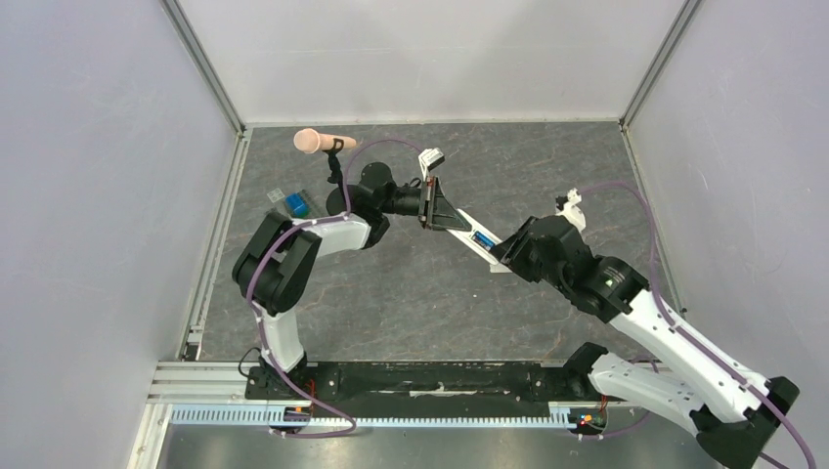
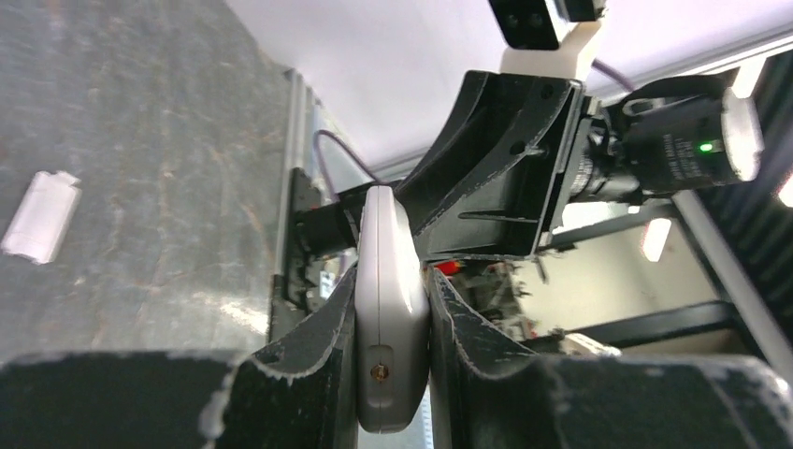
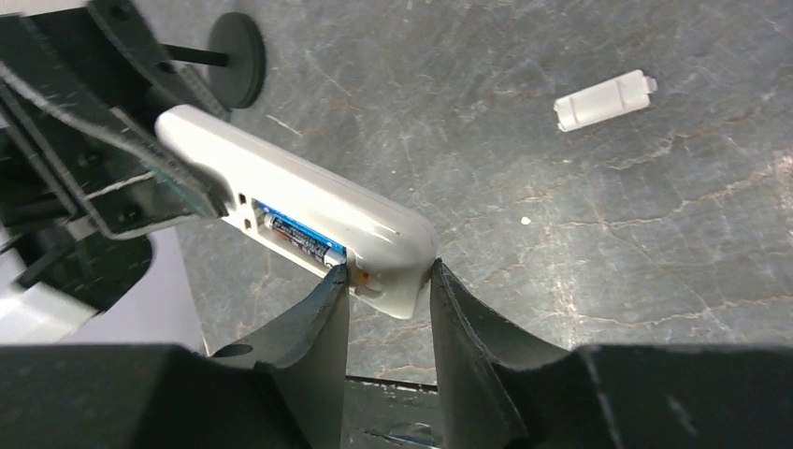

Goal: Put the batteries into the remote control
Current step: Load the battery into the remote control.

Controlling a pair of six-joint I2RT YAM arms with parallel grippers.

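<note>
The white remote control (image 1: 467, 233) is held off the table between both grippers, back side up and its compartment open. A blue battery (image 1: 482, 238) lies in the compartment; it also shows in the right wrist view (image 3: 299, 236). My left gripper (image 1: 430, 207) is shut on one end of the remote (image 2: 391, 281). My right gripper (image 3: 386, 276) is shut on the other end (image 3: 309, 210), one fingertip (image 3: 338, 281) touching the battery's end. The dark grey battery lies beside the blue one.
The white battery cover (image 3: 603, 100) lies loose on the grey table; it also shows in the left wrist view (image 2: 39, 215). A pink microphone (image 1: 318, 141) on a black stand and a blue toy brick (image 1: 296, 204) sit at the back left.
</note>
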